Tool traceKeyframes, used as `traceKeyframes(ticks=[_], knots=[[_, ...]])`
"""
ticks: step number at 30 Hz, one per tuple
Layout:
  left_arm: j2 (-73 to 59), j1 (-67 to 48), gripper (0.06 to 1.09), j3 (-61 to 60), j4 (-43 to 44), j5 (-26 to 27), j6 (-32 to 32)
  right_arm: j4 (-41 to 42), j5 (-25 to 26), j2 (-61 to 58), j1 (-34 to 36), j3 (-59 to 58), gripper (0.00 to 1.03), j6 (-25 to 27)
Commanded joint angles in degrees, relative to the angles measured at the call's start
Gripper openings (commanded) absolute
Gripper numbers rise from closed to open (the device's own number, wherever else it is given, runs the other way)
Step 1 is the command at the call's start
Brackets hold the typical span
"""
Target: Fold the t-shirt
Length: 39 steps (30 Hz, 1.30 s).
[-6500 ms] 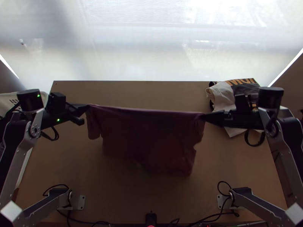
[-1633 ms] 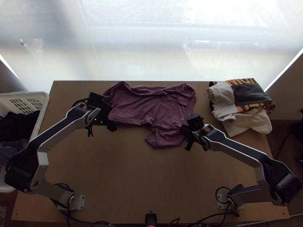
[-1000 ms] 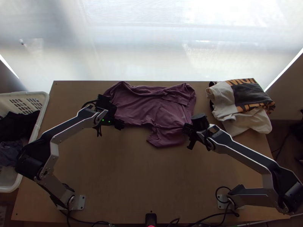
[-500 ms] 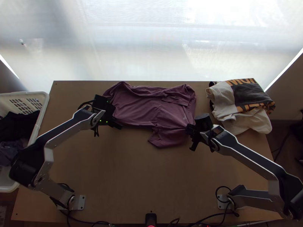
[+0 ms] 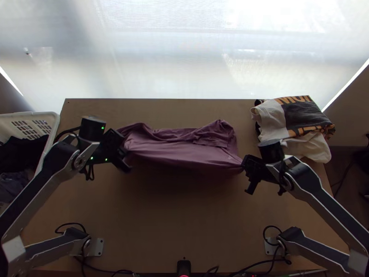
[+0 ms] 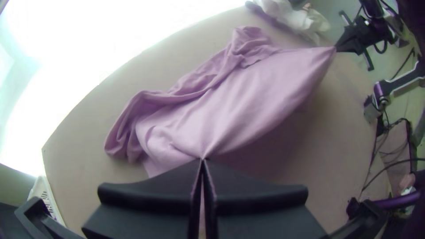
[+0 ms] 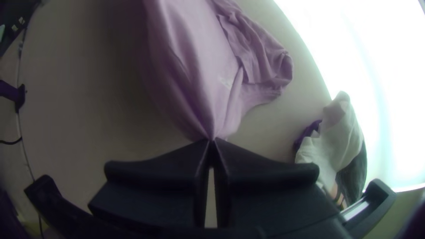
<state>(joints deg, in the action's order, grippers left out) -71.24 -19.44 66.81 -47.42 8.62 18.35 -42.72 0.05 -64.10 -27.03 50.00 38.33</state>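
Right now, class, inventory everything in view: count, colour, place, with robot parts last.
Table: one, light wood, centre.
T-shirt: one, purple, across the table.
Clothing pile: one, white-black-orange, table's far right.
Basket: one, white, table's left edge.
Basket clothes: count unclear, dark, inside.
Device: one, black, near-edge middle.
Cables: several, black, near edge.
Backdrop: one, white, beyond table.
Arms: two, silver-black, either side.
Left tool: one, black, gripping t-shirt.
Right tool: one, black, gripping t-shirt.
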Motion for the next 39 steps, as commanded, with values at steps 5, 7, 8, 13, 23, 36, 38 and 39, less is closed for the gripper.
traceKeyframes(ticks=[5,7,8,13,23,36,38,39], knots=[[4.45,-10.35,0.13,-12.40,0.57,1.31,-0.16,-0.43,-1.90,3.10,-0.57,-5.26,0.03,-3.96],[3.22,-13.25,0.14,-15.30,3.74,1.31,-0.24,-0.26,-1.90,2.31,-1.01,-5.17,0.03,-4.49],[2.34,-14.40,0.14,-16.18,4.97,1.31,-0.59,0.53,-1.90,2.04,-1.10,-5.26,0.03,-4.58],[-2.67,-17.03,0.15,-16.53,8.75,1.31,-2.35,4.49,-1.64,-0.59,-0.75,-5.96,0.03,-5.10],[-5.57,-19.32,1.04,-14.95,10.33,-0.01,-6.40,7.04,-1.55,-3.40,-0.92,-6.14,0.03,-5.10],[2.51,-20.81,1.04,-24.53,7.69,-10.64,-8.59,7.30,-1.64,-3.23,-0.31,-6.14,0.03,-4.31],[2.16,-21.08,1.04,-24.88,9.45,-12.14,-9.91,7.39,-1.55,-3.23,-0.57,-5.96,0.03,-4.40],[1.63,-20.99,1.03,-24.88,10.24,-12.75,-10.35,7.39,-1.55,-3.23,-0.66,-5.88,0.03,-4.40]])
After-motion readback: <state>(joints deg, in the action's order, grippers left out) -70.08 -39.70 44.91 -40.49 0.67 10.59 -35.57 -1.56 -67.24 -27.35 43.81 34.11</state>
